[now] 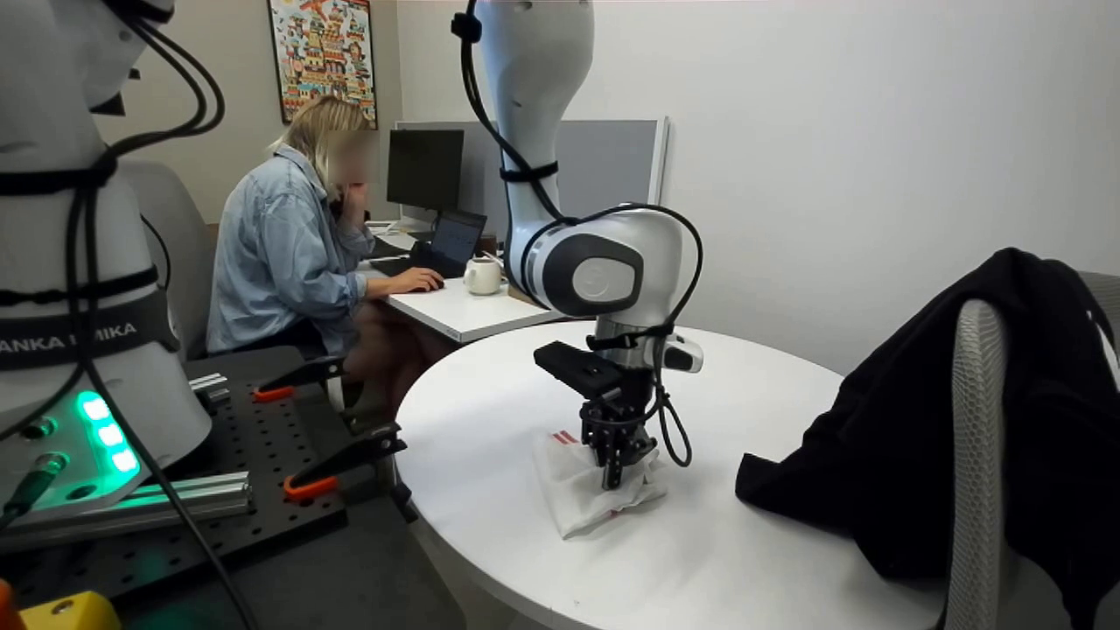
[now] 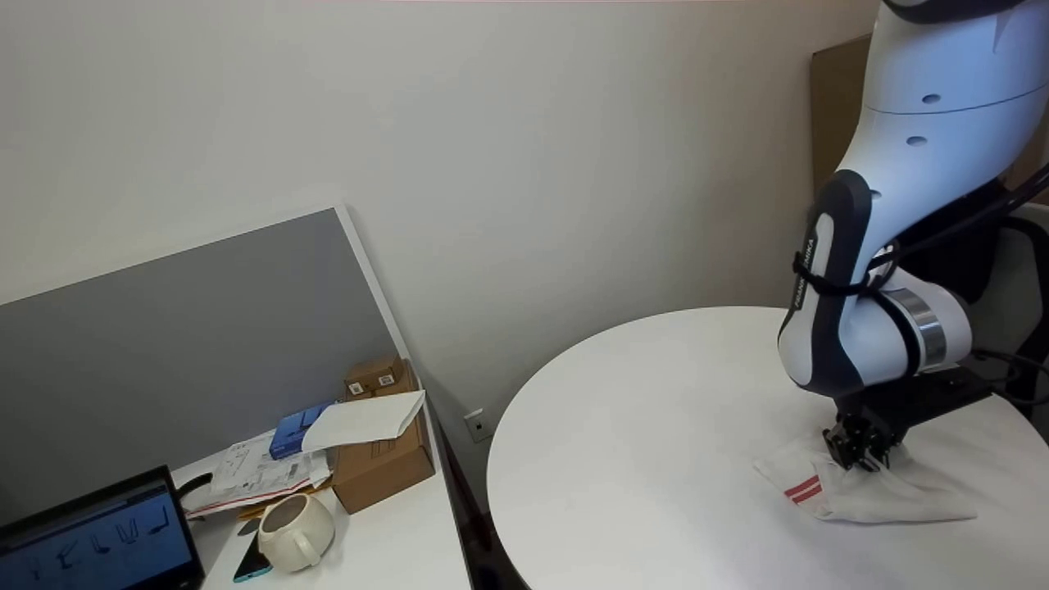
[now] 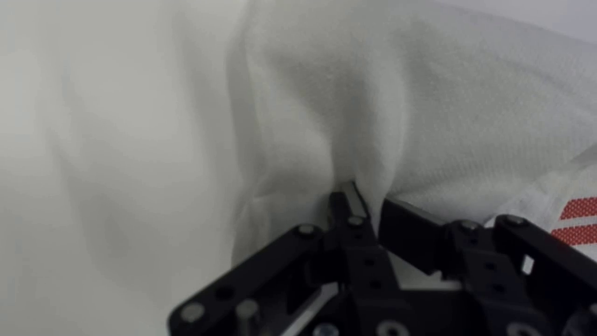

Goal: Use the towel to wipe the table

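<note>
While my gripper clamps a ridge of the towel between its fingertips, the rest of the fabric lies rumpled beneath it on the round white table. In the wrist view I see a pale, thin-looking weave, faintly ribbed, with soft folds running away from the black, angular fingers. Red stripes cross it near one edge, crisp against the off-white. I find those stripes in both exterior views, near the gripper, while around the towel the table looks smooth and its rim makes a clean curve. I have the arm bent over the towel, all rounded white shells with dark grey patches, and a slim black cable loops beside the wrist. In an exterior view a black garment hangs in loose folds over a chair with a mesh back; whether it touches the table I cannot tell. On a nearby white desk I make out a plump cream mug and brown, square-cornered cardboard boxes.
</note>
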